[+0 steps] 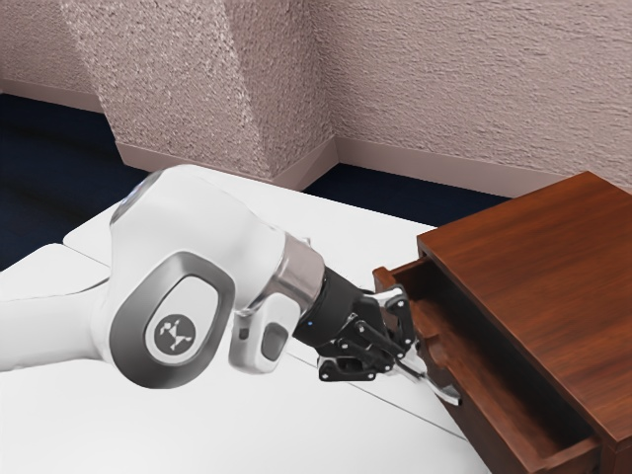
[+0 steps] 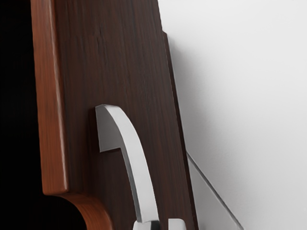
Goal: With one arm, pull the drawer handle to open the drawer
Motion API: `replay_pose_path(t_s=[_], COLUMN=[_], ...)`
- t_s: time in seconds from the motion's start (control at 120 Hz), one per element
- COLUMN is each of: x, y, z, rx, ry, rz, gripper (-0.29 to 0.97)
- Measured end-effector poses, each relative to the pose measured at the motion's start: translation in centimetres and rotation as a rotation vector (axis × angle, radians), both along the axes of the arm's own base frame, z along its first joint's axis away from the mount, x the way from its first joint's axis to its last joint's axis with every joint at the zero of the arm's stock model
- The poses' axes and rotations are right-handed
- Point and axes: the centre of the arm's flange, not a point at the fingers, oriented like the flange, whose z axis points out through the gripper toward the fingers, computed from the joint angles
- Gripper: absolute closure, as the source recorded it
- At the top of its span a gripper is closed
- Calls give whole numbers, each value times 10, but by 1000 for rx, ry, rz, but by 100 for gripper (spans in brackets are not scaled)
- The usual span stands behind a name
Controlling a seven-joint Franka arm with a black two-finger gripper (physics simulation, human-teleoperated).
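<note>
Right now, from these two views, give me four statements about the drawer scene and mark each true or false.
1. The drawer stands partly out of the cabinet. True.
2. The handle is black. False: it is silver-grey.
3. The cabinet rests on a white table. True.
4. The gripper hangs above the cabinet's top. False: it is at the drawer's front, by the handle.
</note>
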Motion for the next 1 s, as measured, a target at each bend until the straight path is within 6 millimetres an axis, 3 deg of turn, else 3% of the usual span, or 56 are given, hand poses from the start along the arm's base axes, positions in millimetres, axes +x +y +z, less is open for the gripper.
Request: replay_pose_path(t_s=[0.325,1.0], x=[-12,-68], y=[4,26], z=[-5,-3], rx=[34,29], ry=[-10,-51], rz=[-37,-112], gripper=[64,71])
